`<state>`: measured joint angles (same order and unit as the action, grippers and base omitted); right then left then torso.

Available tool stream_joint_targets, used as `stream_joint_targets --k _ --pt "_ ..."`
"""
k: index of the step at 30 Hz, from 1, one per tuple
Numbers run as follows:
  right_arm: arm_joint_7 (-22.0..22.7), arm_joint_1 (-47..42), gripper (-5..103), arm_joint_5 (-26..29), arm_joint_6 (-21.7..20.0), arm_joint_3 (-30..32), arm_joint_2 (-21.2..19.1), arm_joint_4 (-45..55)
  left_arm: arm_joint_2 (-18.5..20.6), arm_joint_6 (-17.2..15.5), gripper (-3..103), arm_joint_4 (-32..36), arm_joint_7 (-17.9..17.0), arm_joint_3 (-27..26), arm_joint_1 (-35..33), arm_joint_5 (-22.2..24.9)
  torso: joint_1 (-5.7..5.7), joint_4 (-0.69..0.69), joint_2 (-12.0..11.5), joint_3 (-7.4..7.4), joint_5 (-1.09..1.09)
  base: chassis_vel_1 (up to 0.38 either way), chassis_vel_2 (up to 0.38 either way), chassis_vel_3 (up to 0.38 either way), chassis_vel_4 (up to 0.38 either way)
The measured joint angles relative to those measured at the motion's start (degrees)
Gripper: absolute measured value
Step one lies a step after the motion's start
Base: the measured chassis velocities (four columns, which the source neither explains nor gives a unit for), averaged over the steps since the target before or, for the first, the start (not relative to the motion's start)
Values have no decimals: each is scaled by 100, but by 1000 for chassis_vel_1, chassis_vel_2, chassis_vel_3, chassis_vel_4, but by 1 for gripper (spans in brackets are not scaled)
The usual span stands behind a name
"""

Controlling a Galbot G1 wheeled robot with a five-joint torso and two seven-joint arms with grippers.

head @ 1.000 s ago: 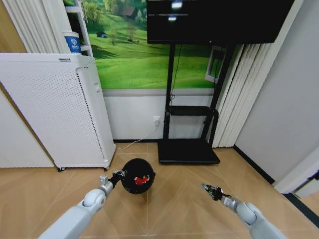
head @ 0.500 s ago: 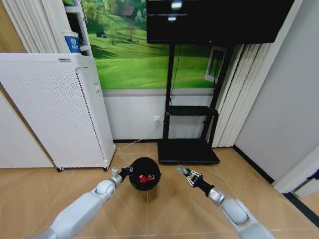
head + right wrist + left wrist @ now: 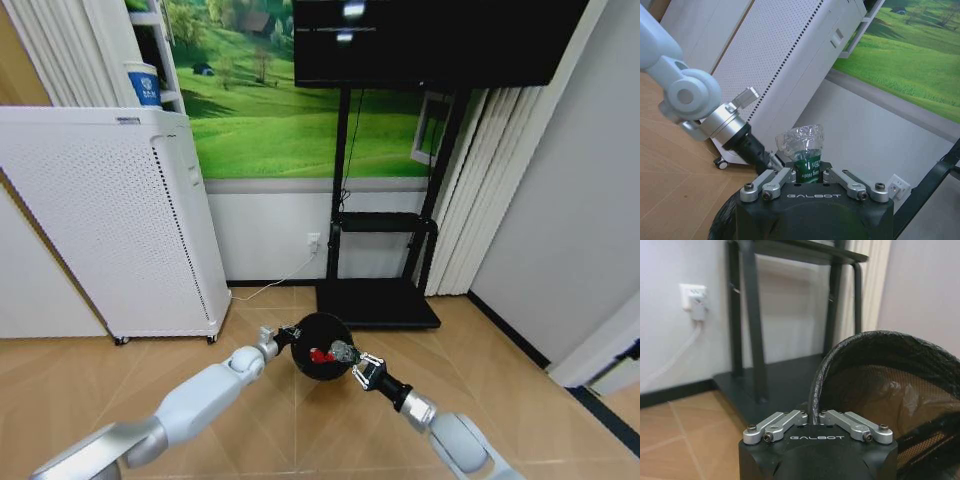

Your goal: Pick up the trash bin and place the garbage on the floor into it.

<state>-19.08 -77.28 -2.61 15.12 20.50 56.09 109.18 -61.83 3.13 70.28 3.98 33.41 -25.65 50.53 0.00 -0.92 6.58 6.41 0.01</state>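
— What does the head view give, low in the middle of the frame?

— The trash bin (image 3: 321,346) held off the floor (image 3: 90,385), the left gripper (image 3: 284,336) pinching its rim, something red inside. The right gripper (image 3: 347,357) reaches its opening.

— And the wrists?

— The left wrist view shows the fingers closed on the mesh rim (image 3: 816,390). The right wrist view shows the right gripper clamping a green bottle (image 3: 805,150).

— Around it?

— A white appliance (image 3: 110,220) at left, a black TV stand (image 3: 378,300) just behind.

Head camera looks down from above; both wrist cameras closely share the trash bin (image 3: 321,346).
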Motion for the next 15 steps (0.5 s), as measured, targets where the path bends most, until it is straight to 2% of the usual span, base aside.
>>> stream_joint_targets --k 6,15 --pt "-42 -60 19 59 3 25 -17 70 -95 -4 3 231 -115 183 -294 -17 0 1 0 0 -1 0 0 0 0" --pt "-174 -192 19 -15 84 12 -18 64 -241 -30 3 502 -205 262 -326 54 0 0 0 0 0 0 0 0 0"
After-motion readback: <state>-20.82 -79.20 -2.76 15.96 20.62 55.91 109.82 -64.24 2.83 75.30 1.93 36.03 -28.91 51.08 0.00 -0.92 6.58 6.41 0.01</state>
